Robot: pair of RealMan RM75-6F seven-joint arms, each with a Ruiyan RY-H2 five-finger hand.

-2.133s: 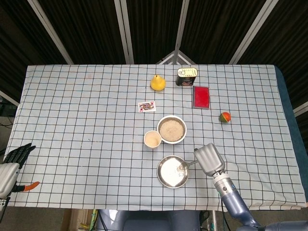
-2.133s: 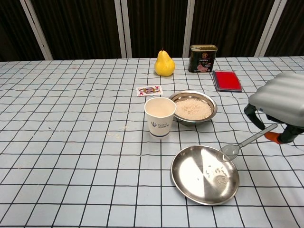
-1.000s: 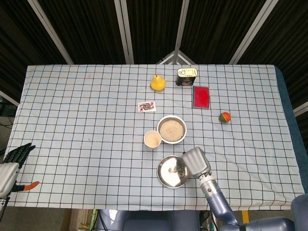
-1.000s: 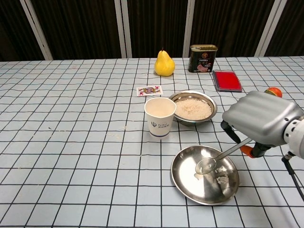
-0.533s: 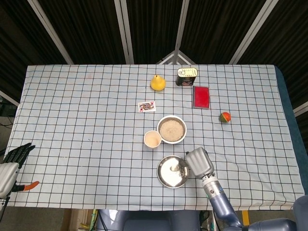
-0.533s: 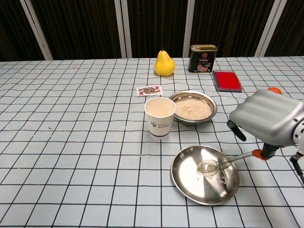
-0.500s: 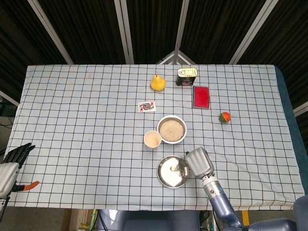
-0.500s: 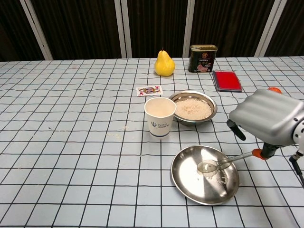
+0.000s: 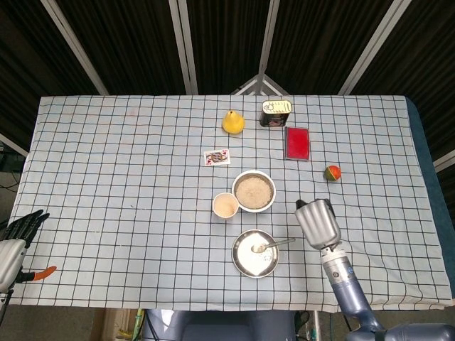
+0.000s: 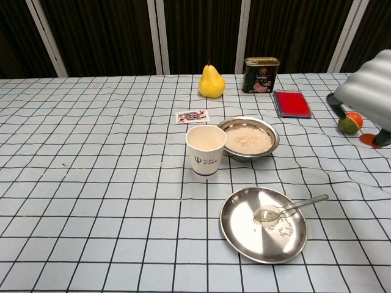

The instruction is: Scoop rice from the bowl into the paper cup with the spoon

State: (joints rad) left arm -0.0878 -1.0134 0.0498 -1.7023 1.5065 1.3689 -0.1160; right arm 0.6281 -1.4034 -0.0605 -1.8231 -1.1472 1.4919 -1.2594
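Two hands show in the head view: the right hand point(image 9: 317, 222) hangs above the counter point(image 9: 106, 163) at about three o'clock from the steel plate point(image 9: 245, 264), holding nothing, though whether its fingers are spread or curled I cannot tell; the left hand point(image 9: 21, 229) sits off the counter's edge at nine o'clock, fingers apart and empty. The spoon point(image 9: 271, 245) lies released, bowl end inside the plate and handle running out over the rim toward three o'clock. Just beyond, at twelve o'clock from the plate, stand the paper cup point(image 9: 225, 206) and the rice bowl point(image 9: 254, 190), side by side. In the chest view the spoon point(image 10: 288, 208) has its long axis low on the plate point(image 10: 244, 241), scoop toward the plate's middle and handle tip angled to two o'clock, propped clear of the cloth. The paper cup point(image 10: 206, 149) touches or nearly touches the bowl point(image 10: 248, 138), which holds plenty of rice. Only an edge of the right hand point(image 10: 366, 91) shows here. Judging by this, the spoon has just been set down on the plate, and the right hand is withdrawing.
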